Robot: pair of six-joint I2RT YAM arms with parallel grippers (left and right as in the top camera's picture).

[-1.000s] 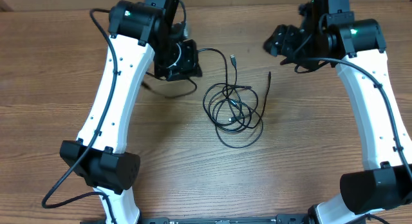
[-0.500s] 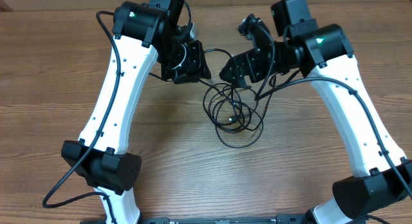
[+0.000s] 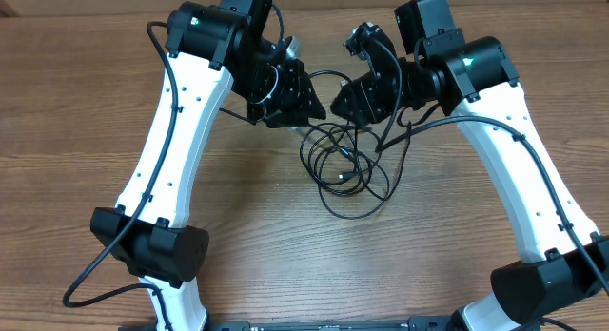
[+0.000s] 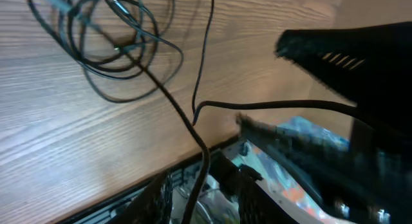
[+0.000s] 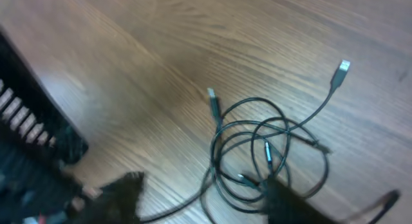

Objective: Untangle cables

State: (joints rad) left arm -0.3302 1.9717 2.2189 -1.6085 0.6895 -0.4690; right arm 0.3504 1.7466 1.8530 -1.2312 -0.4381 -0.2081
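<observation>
Overhead view gives first the wooden bench. The left arm and the right arm both lean in to its far middle part. The cables lie there on the wood as one loose roundish coil, a little longer from far to near. The coil sits between the two hands, a bit on their near side.

The left hand is closed on one strand. In the left wrist view this strand runs straight from its jaws up to the coil. The right hand hangs just over the far edge of the coil. In its own view the blurred fingers stand apart, with loops between them and nothing gripped.

I think the right hand is the nearer one to take a second strand. It must pull away from the left hand, along the line of the held strand.

Two small silvery plug ends lie free at the edge of the coil.
</observation>
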